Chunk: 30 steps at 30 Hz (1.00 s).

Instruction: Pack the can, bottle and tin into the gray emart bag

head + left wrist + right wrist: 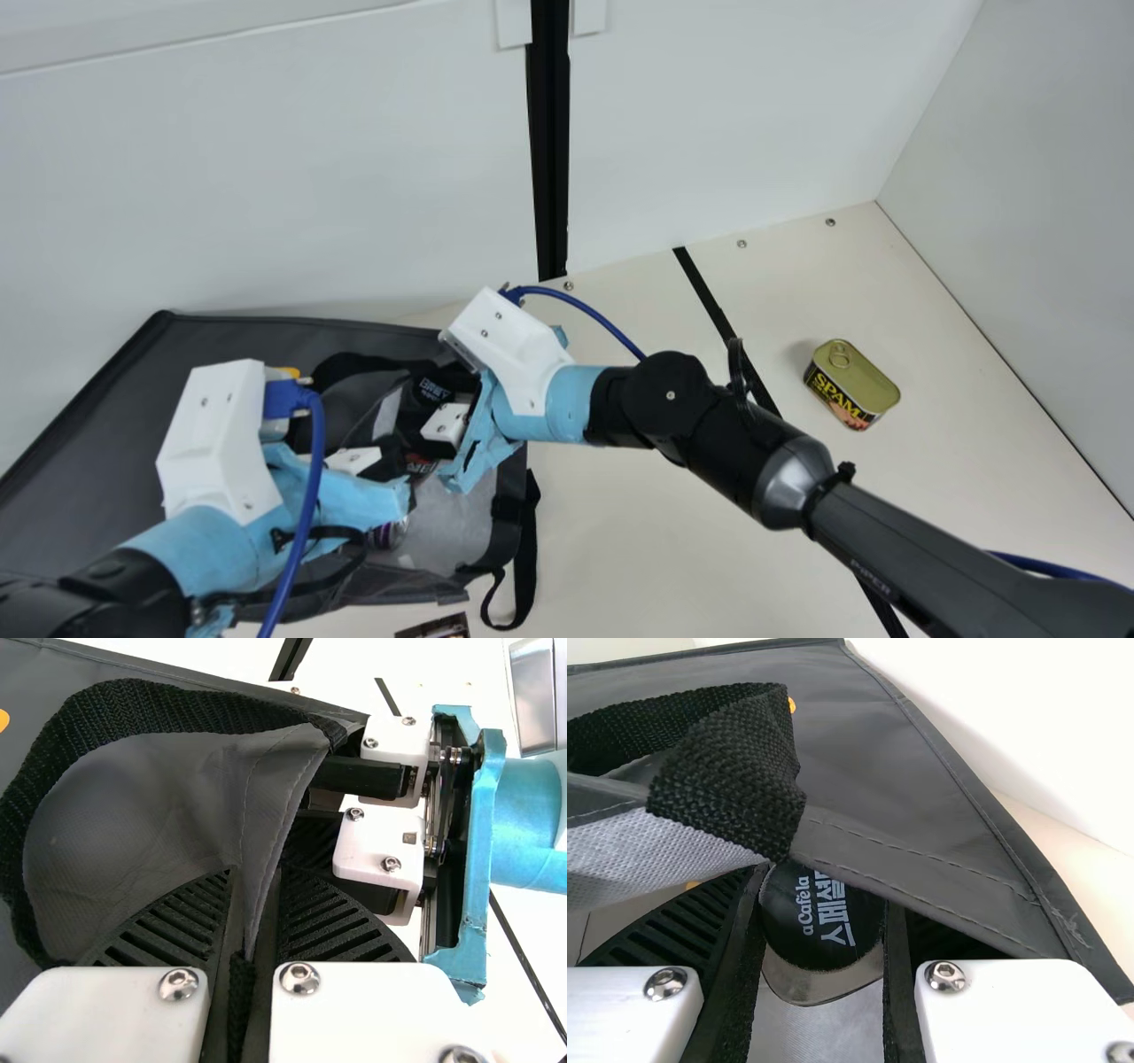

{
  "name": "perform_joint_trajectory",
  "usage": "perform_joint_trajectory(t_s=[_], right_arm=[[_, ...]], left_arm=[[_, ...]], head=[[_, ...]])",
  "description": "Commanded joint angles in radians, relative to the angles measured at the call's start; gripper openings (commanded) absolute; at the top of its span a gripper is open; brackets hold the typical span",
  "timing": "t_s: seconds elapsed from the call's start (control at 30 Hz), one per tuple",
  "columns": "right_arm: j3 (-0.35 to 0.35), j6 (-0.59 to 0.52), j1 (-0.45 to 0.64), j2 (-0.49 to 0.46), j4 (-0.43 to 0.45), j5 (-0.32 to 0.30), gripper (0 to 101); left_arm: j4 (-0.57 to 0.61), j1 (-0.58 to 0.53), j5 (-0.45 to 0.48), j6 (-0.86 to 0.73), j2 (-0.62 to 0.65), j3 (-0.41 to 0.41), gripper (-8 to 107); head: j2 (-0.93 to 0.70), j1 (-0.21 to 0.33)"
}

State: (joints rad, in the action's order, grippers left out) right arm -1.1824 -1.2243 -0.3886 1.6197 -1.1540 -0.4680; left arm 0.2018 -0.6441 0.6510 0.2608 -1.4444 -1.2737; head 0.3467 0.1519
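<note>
Right arm (921, 549) outstretched | right tool (418, 418) gripping bottle (822, 920) | left tool (385, 462) pinching bag (106, 425)

In the main view, we read SPAM in yellow caps on the black label of the tin (852, 381), plus PiPER in small ltrs along the right arm (895, 540). W/in the gray bag (452, 509), we make out approx. "GREY" in pale caps on a dark surface (433, 399); the red print nearby is too small to tell. In the right wrist view, we read "aCafela" in white on a black rounded item (822, 917), w/ larger white Korean chars. beside it, partly unclear to us.
</note>
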Motion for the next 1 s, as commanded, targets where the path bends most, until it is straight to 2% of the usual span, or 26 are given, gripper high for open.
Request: perform_joint_trajectory(t_s=[0.0, 0.9, 0.97], right_arm=[[-0.004, -0.004, 0.001, 0.002, -0.001, -0.003, 0], [0.002, 0.027, 0.003, 0.000, 0.066, -0.034, 90], [0.003, 0.030, 0.004, -0.004, 0.070, -0.035, 91]], left_arm=[[0.000, 0.000, 0.000, 0.000, 0.000, 0.000, 10], [0.000, 0.000, 0.000, 0.000, 0.000, 0.000, 10], [0.000, 0.000, 0.000, 0.000, 0.000, 0.000, 10]], head=[[0.002, 0.023], [0.002, 0.023], [0.002, 0.023]])
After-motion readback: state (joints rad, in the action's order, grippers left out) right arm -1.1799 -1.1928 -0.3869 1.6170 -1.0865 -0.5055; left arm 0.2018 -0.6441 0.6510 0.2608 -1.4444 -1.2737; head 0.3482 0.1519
